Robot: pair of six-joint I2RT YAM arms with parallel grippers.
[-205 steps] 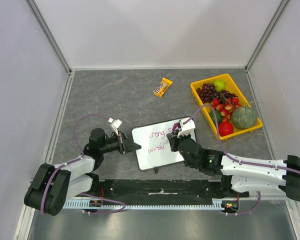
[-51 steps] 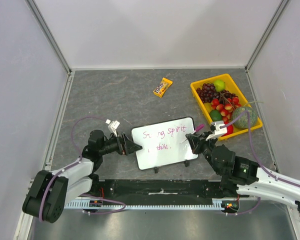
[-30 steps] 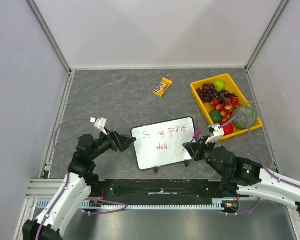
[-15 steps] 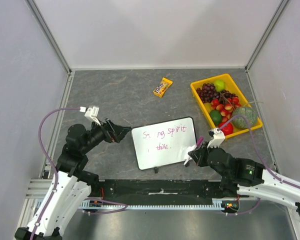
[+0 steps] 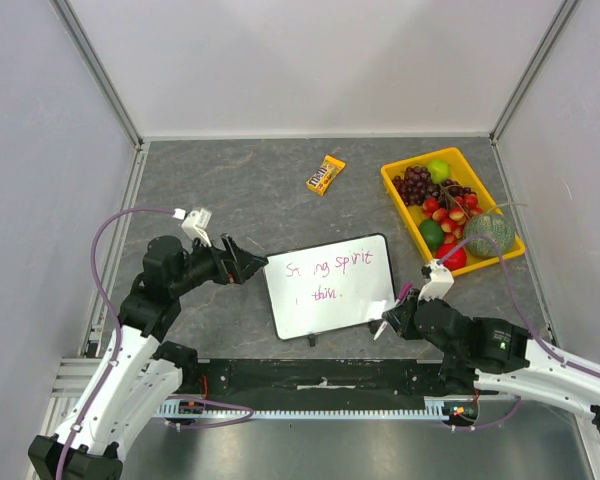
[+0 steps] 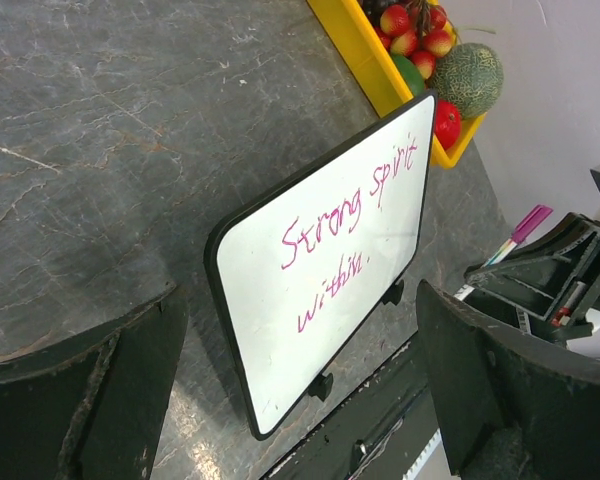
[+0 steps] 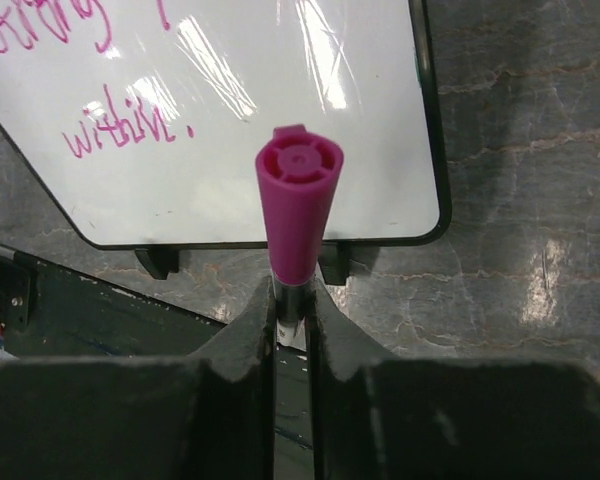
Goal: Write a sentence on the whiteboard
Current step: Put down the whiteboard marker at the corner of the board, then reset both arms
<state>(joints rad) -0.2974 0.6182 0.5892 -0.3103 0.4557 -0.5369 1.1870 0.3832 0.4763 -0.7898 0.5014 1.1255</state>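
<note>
Near the front edge of the table (image 5: pixel 230 190), between the two arms, sits the whiteboard (image 5: pixel 328 285), left of the fruit tray (image 5: pixel 390 186). The sentence (image 6: pixel 350 225) runs in two pink lines, "Strong spirit within.", full stop included, so the writing looks finished. The right gripper (image 7: pixel 292 300) is clamped on a pink marker (image 7: pixel 298 200) by the board's near right corner. The left gripper (image 5: pixel 246 266) gapes wide and empty just left of the board. Only putting the marker away seems left.

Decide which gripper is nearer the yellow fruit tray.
Right. The right gripper, clamping a pink marker, is at the near-right corner of the whiteboard, short of the tray; the left gripper, open, is off its left edge.
</note>
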